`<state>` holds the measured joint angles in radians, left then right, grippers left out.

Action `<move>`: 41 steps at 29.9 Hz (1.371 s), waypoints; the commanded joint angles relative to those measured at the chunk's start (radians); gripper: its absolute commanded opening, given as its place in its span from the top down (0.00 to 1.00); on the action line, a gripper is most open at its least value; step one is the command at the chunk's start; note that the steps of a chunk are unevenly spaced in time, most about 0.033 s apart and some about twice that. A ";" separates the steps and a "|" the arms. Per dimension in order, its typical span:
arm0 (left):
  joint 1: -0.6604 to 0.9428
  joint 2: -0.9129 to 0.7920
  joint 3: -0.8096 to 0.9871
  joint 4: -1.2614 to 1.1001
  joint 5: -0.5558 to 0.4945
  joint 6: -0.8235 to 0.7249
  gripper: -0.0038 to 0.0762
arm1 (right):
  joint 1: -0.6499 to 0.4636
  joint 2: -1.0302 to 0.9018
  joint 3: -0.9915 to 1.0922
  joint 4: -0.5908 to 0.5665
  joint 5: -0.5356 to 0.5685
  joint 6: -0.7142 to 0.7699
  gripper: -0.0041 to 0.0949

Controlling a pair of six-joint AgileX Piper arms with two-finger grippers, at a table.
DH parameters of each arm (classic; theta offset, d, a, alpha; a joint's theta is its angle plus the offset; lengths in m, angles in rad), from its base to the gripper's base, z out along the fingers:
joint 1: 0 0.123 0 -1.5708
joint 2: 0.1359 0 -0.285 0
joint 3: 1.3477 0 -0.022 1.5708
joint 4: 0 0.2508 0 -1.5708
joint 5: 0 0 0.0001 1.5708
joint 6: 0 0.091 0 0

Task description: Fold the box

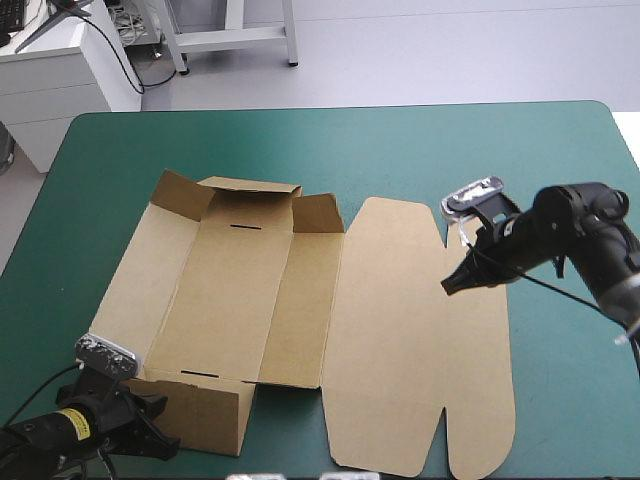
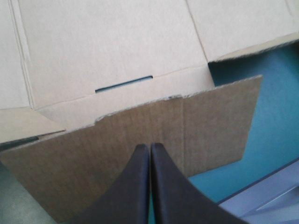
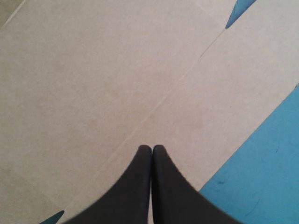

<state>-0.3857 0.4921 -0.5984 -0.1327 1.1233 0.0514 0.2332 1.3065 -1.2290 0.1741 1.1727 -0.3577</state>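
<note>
The teal-green table (image 1: pixel 400 150) carries the brown box (image 1: pixel 230 300) left of centre, half formed. Its lid (image 1: pixel 400 330) lies flat toward the right, while the far end wall (image 1: pixel 245 205) and near end wall (image 1: pixel 195 412) stand raised. The long side panels look not yet upright. The right gripper (image 1: pixel 448 287) is pressed together over the lid's outer part; whether it touches the lid I cannot tell. The left gripper (image 1: pixel 165 440), also pressed together, points at the near wall's outer face. The step in hand seems to be wall-raising. The next move probably calls for moving the left gripper away from that wall, to the box's far left corner, without sliding the board.
</note>
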 commanded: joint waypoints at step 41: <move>0.314 0.920 -0.787 -0.383 0.028 0.383 0.93 | -0.009 -0.679 0.680 0.072 -0.308 -0.006 0.98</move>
<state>-0.1565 1.4121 -1.3103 -0.3383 1.1163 0.3411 0.2332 0.6250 -0.5419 0.2243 0.9409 -0.3609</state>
